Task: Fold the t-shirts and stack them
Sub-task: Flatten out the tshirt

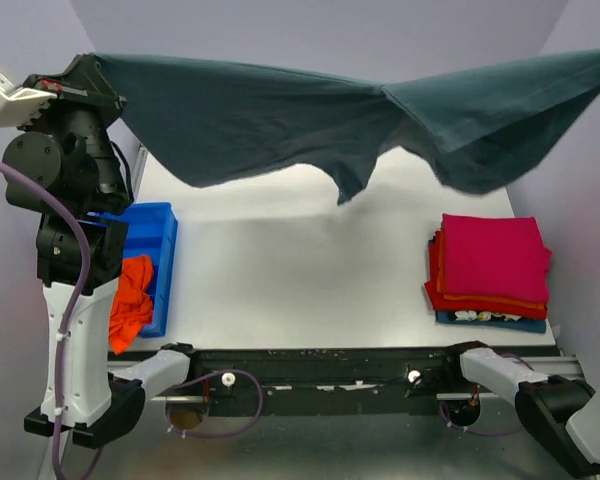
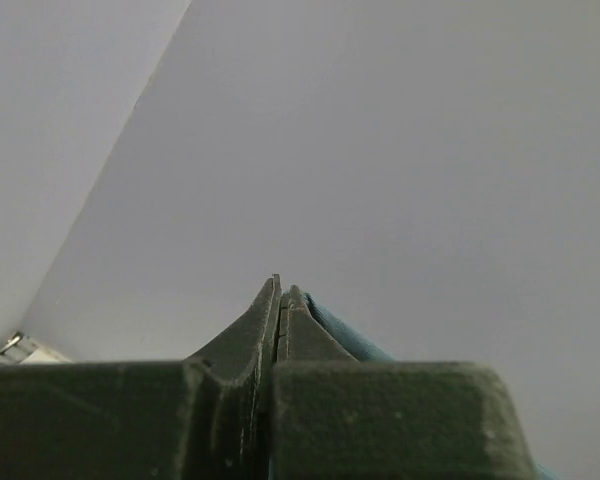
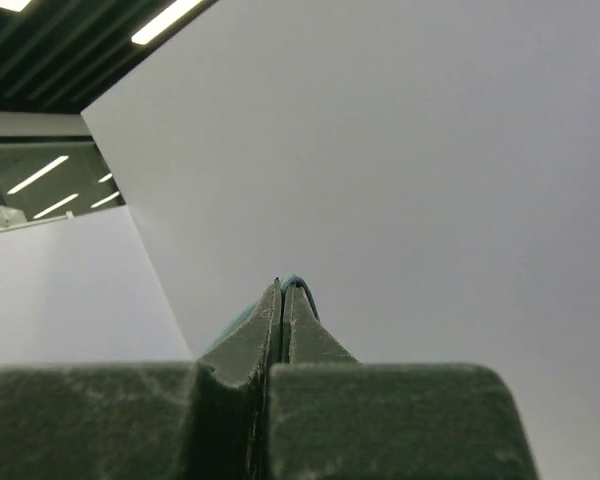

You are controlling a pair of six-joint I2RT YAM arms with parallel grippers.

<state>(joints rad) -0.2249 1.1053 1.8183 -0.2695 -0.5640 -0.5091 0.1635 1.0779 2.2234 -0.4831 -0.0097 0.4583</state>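
Note:
The slate grey-blue t-shirt [image 1: 280, 115] hangs stretched in the air across the top of the overhead view, high above the table. My left gripper [image 2: 281, 290] is shut on its left corner; a blue strip of cloth [image 2: 345, 335] shows beside the fingers. In the overhead view that gripper sits at the upper left [image 1: 92, 62]. My right gripper [image 3: 282, 287] is shut on the shirt's other end, a thin fold of cloth [image 3: 302, 288] showing at the tips; it is out of the overhead view. A stack of folded shirts, magenta-pink [image 1: 493, 257] over red and orange, lies at the right.
A blue plastic bin [image 1: 152, 240] stands at the left of the white table [image 1: 300, 280], with a crumpled orange shirt [image 1: 130, 300] hanging over its near edge. The left arm [image 1: 70, 250] stands tall at the left. Grey walls enclose the back.

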